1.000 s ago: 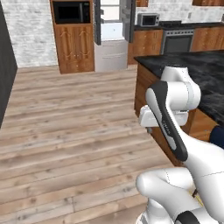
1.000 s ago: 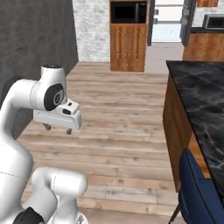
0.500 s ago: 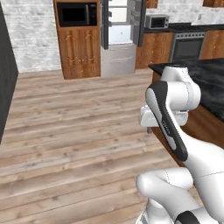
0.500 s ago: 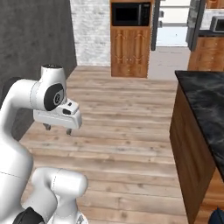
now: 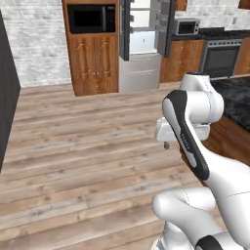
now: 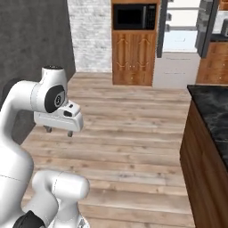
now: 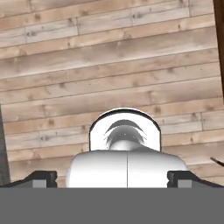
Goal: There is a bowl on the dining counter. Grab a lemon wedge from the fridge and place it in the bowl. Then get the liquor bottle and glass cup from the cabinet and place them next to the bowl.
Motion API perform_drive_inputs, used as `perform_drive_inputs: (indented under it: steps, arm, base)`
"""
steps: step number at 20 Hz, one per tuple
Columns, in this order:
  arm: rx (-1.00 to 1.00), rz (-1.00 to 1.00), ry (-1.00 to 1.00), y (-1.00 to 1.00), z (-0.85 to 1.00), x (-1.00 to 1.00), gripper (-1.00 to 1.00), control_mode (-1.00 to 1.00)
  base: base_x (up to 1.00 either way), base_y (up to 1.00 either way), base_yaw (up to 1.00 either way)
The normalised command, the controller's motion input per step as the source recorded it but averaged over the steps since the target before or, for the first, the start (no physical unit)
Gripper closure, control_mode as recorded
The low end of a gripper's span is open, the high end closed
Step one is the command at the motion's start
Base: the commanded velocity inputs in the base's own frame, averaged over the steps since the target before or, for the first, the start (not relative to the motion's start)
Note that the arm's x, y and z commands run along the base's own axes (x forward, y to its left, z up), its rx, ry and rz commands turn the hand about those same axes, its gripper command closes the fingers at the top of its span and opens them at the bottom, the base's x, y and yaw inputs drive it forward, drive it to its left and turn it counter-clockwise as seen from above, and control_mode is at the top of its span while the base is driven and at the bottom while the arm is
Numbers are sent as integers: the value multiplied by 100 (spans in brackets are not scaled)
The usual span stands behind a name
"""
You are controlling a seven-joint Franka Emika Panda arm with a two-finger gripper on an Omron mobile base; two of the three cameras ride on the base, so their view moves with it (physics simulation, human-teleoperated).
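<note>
A home kitchen. Ahead stands a light-grey fridge (image 5: 141,46) with both doors swung open, beside a tall wooden cabinet (image 5: 93,58) with a black built-in microwave (image 5: 91,18). A second, small microwave (image 5: 185,27) and a steel oven (image 5: 219,59) sit further along. Pale wood planks cover the floor (image 5: 78,146), a black marble counter (image 6: 213,111) has wood sides, and the back wall is whitewashed brick (image 6: 91,33).

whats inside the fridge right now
The fridge stands open, both doors swung out. Pale shelves and door racks show inside. No lemon wedge can be made out; it is too far to tell what the shelves hold.
</note>
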Motion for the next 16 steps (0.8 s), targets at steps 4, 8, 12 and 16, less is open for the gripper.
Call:
perform_drive_inputs:
  steps: [4, 8, 12, 16]
  arm:
    - [0, 0, 0, 0, 0, 0, -100, 100]
    - [0, 0, 0, 0, 0, 0, -100, 100]
    - [0, 0, 0, 0, 0, 0, -100, 100]
    - [0, 0, 0, 0, 0, 0, -100, 100]
  base:
    - [100, 38, -4]
    - [100, 38, -23]
    - [100, 42, -47]
    - [94, 46, -60]
